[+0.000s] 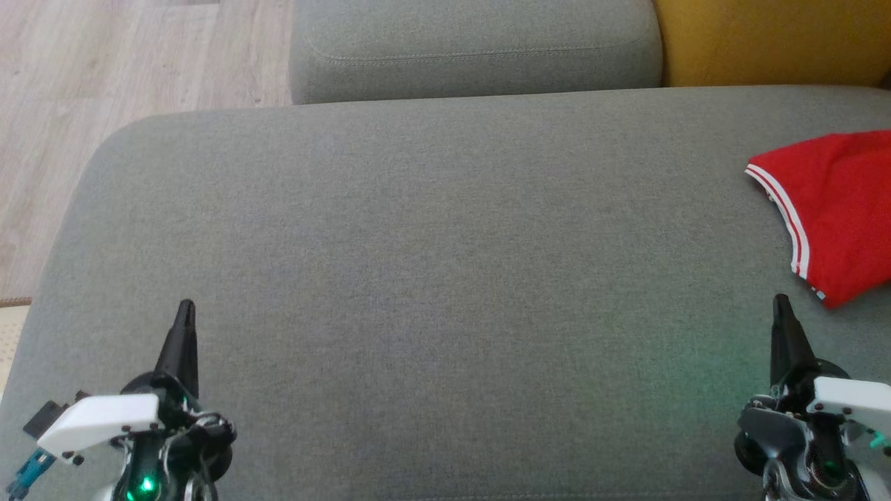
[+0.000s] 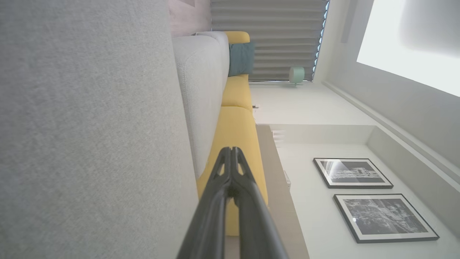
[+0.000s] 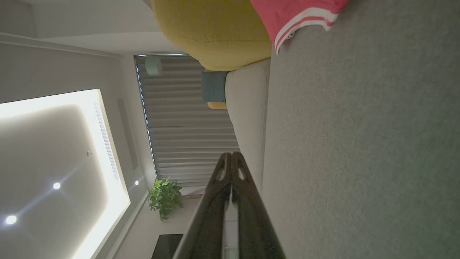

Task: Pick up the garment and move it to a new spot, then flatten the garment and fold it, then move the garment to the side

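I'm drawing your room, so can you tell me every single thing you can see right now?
garment: one, red with white stripes, on the sofa seat's right side, just beyond the right gripper, untouched
sofa seat: one, grey, under both grippers
back cushion: one, grey, behind the seat
yellow cushion: one, yellow, behind the seat on the right
teal pillow: one, teal, far along the sofa
floor: pale wood, left of the sofa
framed pictures: two, black and white, on the wall
plant: one, green, near the blinds
blinds: one set, grey, at the window
left gripper: one, dark, shut, empty
right gripper: one, dark, shut, empty
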Tool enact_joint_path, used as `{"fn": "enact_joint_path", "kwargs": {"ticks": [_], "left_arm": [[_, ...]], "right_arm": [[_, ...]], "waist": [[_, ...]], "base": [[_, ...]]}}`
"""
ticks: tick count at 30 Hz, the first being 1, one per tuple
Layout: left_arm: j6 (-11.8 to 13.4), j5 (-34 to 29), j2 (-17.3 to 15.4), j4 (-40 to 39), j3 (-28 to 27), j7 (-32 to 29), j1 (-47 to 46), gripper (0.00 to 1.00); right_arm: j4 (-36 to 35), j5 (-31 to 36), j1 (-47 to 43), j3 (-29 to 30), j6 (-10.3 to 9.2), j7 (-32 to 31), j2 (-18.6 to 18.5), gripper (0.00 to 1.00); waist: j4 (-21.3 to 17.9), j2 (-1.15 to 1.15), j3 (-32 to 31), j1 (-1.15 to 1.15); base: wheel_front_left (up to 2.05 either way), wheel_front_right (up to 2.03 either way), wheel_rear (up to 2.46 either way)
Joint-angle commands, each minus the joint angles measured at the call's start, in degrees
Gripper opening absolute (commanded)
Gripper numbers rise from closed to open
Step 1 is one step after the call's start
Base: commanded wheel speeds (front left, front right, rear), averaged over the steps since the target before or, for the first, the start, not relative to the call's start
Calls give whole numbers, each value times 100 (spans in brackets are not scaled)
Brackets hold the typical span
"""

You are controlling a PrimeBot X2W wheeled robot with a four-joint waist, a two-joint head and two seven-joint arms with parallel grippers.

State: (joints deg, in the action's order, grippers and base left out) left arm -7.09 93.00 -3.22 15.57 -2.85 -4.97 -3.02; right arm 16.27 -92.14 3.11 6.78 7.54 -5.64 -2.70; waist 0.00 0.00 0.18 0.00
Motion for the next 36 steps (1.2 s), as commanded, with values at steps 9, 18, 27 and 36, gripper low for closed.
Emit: {"fn": "enact_joint_path", "kwargs": {"ticks": [9,18,27,36], "left_arm": [[-40,19,-55,-157,-244,-53,-307,0],[-40,7,-45,-156,-258,-65,-308,0],[-40,-2,-37,-156,-270,-74,-309,0],[-40,-12,-29,-155,-282,-83,-310,0]], "right_arm": [[-227,-50,302,-84,-5,-38,-62,0],[-227,-44,302,-76,-5,-44,-57,0],[-227,-39,303,-70,-5,-49,-52,0],[-226,-34,303,-64,-5,-54,-48,0]], "waist": [[0,0,0,0],[0,0,0,0],[0,0,0,0],[0,0,0,0]], "base": [[0,0,0],[0,0,0],[0,0,0],[0,0,0]]}}
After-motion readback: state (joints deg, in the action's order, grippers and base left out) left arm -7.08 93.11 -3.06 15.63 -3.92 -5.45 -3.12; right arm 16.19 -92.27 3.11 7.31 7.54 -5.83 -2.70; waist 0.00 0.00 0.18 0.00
